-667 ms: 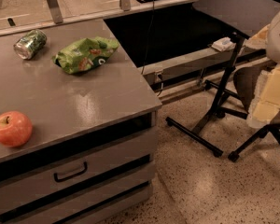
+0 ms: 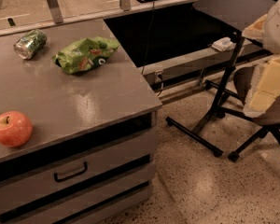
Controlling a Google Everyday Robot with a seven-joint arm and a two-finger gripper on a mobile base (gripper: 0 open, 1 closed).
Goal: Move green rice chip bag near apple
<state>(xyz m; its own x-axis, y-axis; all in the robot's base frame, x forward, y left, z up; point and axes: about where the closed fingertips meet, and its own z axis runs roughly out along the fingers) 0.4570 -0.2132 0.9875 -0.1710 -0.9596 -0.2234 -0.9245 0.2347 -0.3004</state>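
The green rice chip bag (image 2: 85,54) lies flat toward the back of the grey cabinet top (image 2: 88,106), near a green drink can (image 2: 30,44) and well apart from the apple (image 2: 11,129) at the front left. The gripper (image 2: 267,85) hangs at the far right, off the cabinet, above the speckled floor (image 2: 200,185). I cannot tell how far open it is, and the bag is not in it.

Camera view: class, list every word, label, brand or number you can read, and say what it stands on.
Crinkled bright green foil chip bag: white marks, too blurred to read.
Small green metallic drink can: markings too blurred to read.
Round red-orange apple, grey cabinet top: no text.
Gripper, at the right edge, off the cabinet: no text.
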